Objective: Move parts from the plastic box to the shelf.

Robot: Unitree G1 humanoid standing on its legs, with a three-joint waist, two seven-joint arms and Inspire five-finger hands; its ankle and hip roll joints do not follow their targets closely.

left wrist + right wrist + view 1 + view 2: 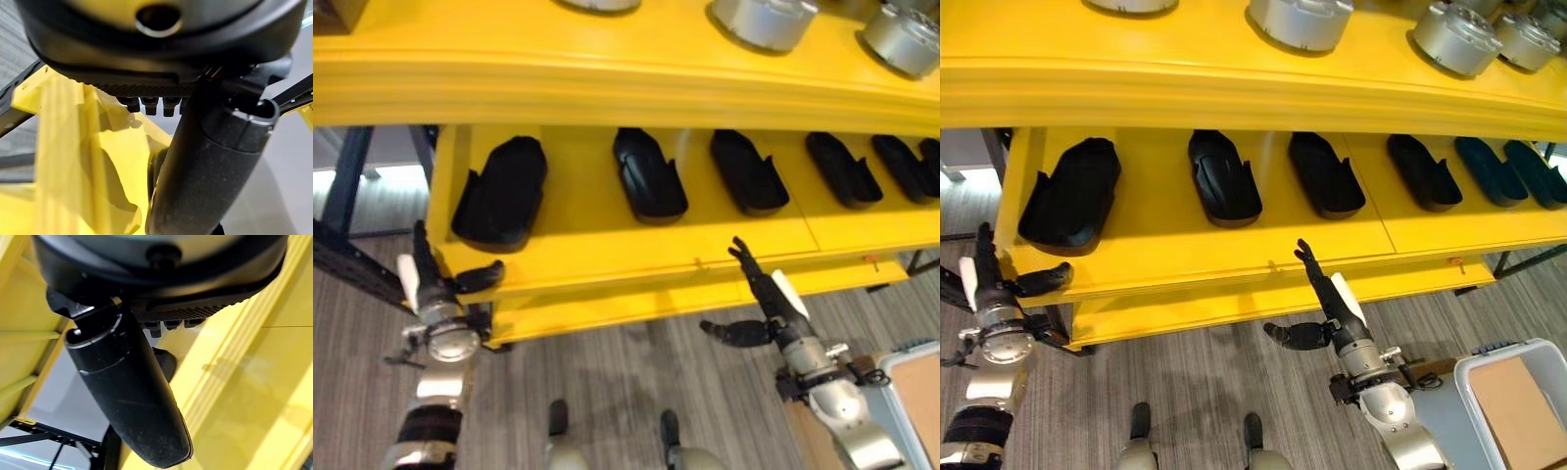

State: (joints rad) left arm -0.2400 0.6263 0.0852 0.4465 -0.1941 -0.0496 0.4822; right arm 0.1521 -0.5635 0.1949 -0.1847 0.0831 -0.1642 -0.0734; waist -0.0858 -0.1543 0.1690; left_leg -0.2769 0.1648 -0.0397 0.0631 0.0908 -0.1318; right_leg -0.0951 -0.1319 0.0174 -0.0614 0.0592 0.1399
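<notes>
Before the robot stands a yellow shelf [636, 259] with a smooth, glossy painted surface and a rounded front edge. On its lower level lie black parts [1224, 178] in a row, matt, long and scooped like shallow shells, each apart from the next. On the upper level stand round silver metal parts [1296, 20], shaped like short cylinders. The floor [636, 372] is grey with a fine striped texture.

The left hand [429, 279] is at the left corner of the shelf, fingers straight and pointing up, thumb spread toward the shelf edge; it holds nothing. The right hand [1324, 299] is just before the front edge of the lower level, fingers straight, thumb spread wide, also empty.

At the lower right is the pale plastic box [1474, 387], holding a flat brown cardboard piece [1518, 397]. No writing can be read.
</notes>
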